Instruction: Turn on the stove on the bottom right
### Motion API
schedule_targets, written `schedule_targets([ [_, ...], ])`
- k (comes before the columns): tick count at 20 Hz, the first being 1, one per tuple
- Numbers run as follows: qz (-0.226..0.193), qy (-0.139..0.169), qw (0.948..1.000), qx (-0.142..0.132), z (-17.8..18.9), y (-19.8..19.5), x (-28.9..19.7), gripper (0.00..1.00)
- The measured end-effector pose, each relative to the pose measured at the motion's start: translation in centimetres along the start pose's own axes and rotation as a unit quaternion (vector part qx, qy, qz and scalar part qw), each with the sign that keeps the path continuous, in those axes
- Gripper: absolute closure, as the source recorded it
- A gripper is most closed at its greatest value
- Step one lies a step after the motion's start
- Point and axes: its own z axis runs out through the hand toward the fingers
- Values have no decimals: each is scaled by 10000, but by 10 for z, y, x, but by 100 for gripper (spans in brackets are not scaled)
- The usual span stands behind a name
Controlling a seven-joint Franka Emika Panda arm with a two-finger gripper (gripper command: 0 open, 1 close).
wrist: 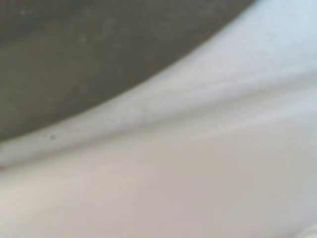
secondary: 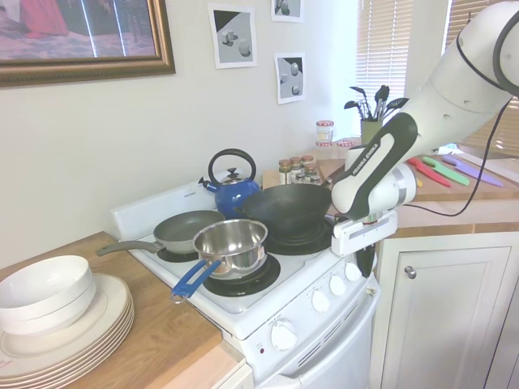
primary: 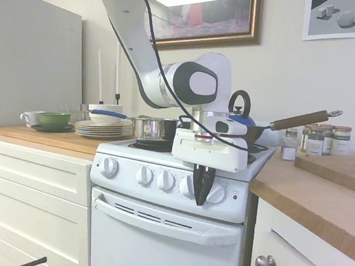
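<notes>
The stove (primary: 171,189) stands between a white drawer cabinet (primary: 29,187) and the wooden table (primary: 323,199), and the gripper (primary: 201,196) hangs right at its front control panel. The jaws point down, dark tips pressed close together, sitting over the gap between the last two knobs on the panel's right end, the fourth knob (primary: 188,186) and the fifth knob (primary: 215,193). Whether they pinch either knob I cannot tell; they look shut on nothing. The small red light (primary: 235,197) sits just beyond the fifth knob.

Up top it's crowded: a steel saucepan (secondary: 233,243) with a blue handle, a grey frying pan (secondary: 186,229), a dark wok (secondary: 285,209), a blue kettle (secondary: 233,188). The wrist view is a blur of white and dark, nothing to read.

My judgement: this knob is rigid smooth plastic, round, likely slippery, and stiff to turn. Best taken across its rim with the jaws spread wide first, squeezed firmly, then twisted. The pans need no touching.
</notes>
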Motion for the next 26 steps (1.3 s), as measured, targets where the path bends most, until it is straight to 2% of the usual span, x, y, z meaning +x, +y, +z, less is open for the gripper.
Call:
schedule_targets([
  [6,-53,156,9999,-23,-13,-8,-10,100],
  [14,-132,456,9986,245,-53,-2,-33,100],
  [15,-132,464,9985,275,-58,0,-38,0],
  [19,-178,452,9981,373,-69,5,-55,0],
  [26,-240,427,9981,385,-70,4,-64,0],
])
